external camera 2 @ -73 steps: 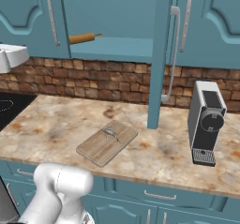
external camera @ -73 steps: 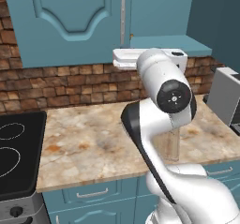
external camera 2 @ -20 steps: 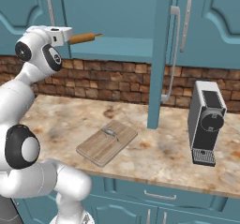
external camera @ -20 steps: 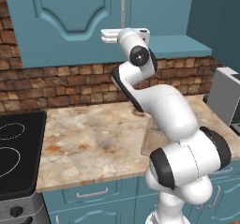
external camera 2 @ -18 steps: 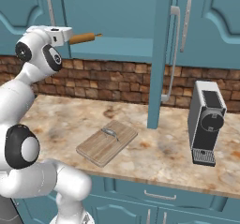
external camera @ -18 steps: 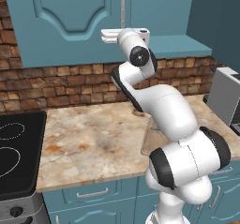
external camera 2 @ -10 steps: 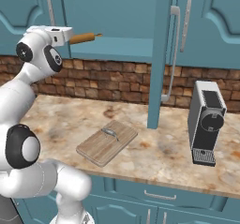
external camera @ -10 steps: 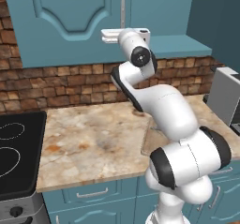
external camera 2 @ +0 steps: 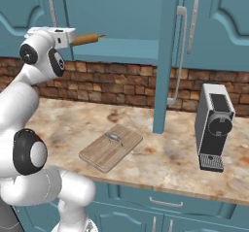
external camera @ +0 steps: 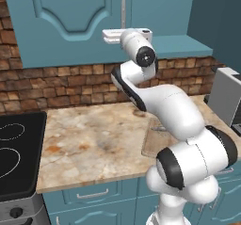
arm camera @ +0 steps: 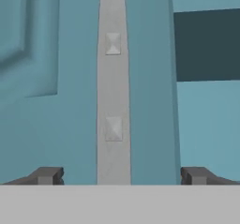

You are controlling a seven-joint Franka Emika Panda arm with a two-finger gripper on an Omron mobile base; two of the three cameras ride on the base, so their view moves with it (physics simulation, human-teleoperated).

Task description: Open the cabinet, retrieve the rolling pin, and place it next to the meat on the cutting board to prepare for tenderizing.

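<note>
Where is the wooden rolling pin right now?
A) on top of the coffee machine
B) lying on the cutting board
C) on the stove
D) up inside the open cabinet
D: the rolling pin lies on the shelf inside the open cabinet, high above the cutting board on the counter.

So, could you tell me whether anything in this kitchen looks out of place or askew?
Only the rolling pin: it lies at a slant on the shelf of the open cabinet, one end hidden behind the closed left door. The meat lies flat on the cutting board.
</note>
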